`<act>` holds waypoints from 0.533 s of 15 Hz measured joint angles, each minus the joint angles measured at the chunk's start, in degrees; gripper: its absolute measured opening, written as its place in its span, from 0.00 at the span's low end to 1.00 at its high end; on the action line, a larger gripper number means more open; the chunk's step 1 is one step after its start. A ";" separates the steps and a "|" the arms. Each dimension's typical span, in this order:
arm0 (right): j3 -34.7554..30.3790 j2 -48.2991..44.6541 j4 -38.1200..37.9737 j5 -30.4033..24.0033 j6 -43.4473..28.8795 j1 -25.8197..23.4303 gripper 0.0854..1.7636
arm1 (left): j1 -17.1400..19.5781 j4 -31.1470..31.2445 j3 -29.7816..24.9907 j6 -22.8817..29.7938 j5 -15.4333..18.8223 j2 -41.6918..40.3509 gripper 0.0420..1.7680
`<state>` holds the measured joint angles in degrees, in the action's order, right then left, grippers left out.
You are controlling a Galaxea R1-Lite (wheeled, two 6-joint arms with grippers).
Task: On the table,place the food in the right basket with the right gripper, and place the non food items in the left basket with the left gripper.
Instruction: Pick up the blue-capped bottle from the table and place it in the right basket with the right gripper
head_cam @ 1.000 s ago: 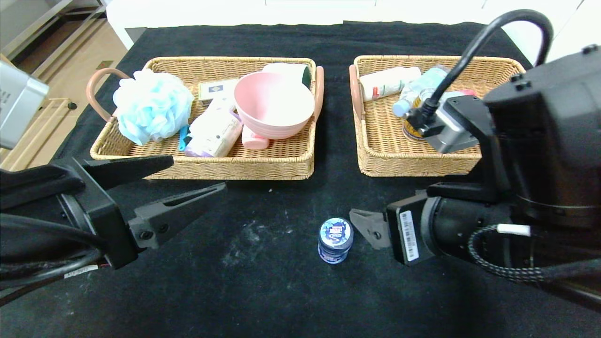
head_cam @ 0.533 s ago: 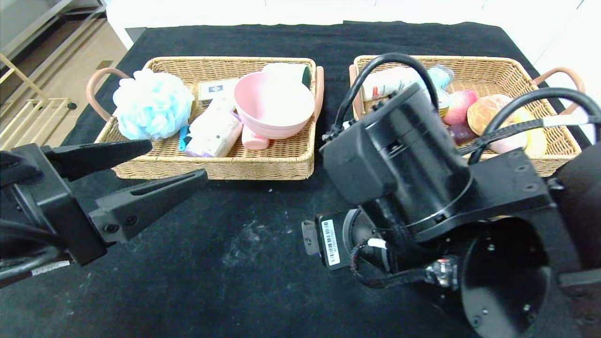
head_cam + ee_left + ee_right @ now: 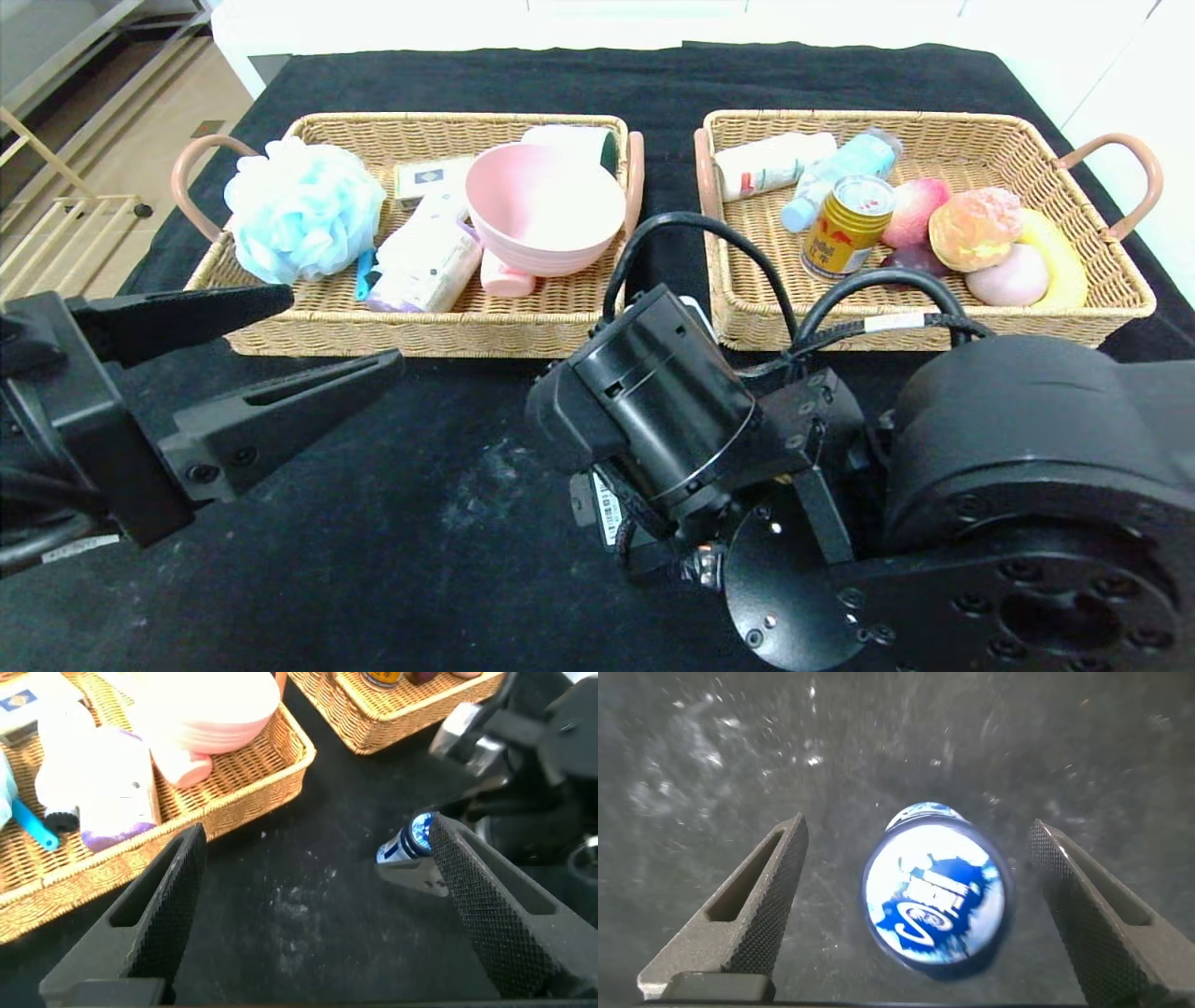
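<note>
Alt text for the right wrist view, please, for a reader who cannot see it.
Seen from above, the right gripper hangs open over a small dark blue jar with a blue-white lid, one finger on each side, neither touching it. The jar stands on the black table.

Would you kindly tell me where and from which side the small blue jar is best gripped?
Grip the blue jar across its round side wall just under the lid, coming straight down from above. It stands upright on the black table, and the right gripper is above it, open jaws either side.

Black cloth table (image 3: 467,560), tan woven baskets (image 3: 420,331), pink bowl (image 3: 546,210), light blue pouf (image 3: 301,210), blue-white jar lid (image 3: 936,901)
</note>
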<state>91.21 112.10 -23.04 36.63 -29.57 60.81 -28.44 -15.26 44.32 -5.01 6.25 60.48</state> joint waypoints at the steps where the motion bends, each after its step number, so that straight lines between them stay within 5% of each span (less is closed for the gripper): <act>1: 0.00 0.33 -0.02 0.00 -0.02 -0.11 0.97 | -0.06 0.00 0.02 -0.06 0.05 -0.04 0.97; 8: 0.13 2.06 -0.20 0.33 -0.13 -0.28 0.97 | -0.37 0.02 -0.17 -0.16 0.05 -0.01 0.97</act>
<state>91.34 114.16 -23.24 36.96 -29.71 60.53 -28.81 -15.24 44.15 -5.17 6.30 60.47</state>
